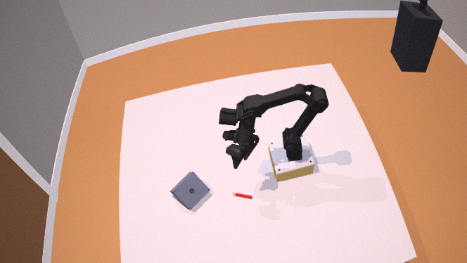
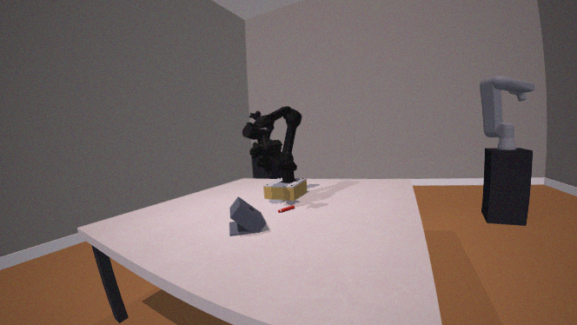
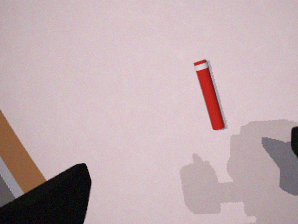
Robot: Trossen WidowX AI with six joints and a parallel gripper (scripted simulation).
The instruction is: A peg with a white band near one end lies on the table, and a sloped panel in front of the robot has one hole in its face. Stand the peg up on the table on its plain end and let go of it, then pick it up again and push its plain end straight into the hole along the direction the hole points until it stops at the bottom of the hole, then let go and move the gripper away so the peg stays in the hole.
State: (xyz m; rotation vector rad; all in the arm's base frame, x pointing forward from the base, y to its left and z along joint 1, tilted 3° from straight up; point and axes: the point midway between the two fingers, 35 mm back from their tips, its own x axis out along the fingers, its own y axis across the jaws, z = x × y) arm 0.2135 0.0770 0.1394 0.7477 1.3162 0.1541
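Note:
The red peg [image 1: 243, 195] [image 2: 287, 209] [image 3: 210, 100] lies flat on the white table [image 1: 158, 140] [image 2: 348, 261] [image 3: 100, 75]. Its white band is near the end closer to the sloped panel, at the upper end in the wrist view; the plain end points toward the robot base side. The grey sloped panel [image 1: 186, 181] [image 2: 247, 218] stands to the left of the peg in the top and exterior views, with one dark hole [image 1: 192, 190] in its face. My gripper [image 1: 240, 163] [image 3: 189, 156] is open and empty, high above the table, with the peg below and between the widely spread fingers in the wrist view. No finger touches it.
The robot base sits on a yellow box [image 1: 295, 172] [image 2: 278, 192] with a white top, behind the peg in the exterior view. Dark pedestals [image 1: 413, 39] [image 2: 506, 187] stand off the table. The table's edge [image 2: 174, 284] is beyond the panel.

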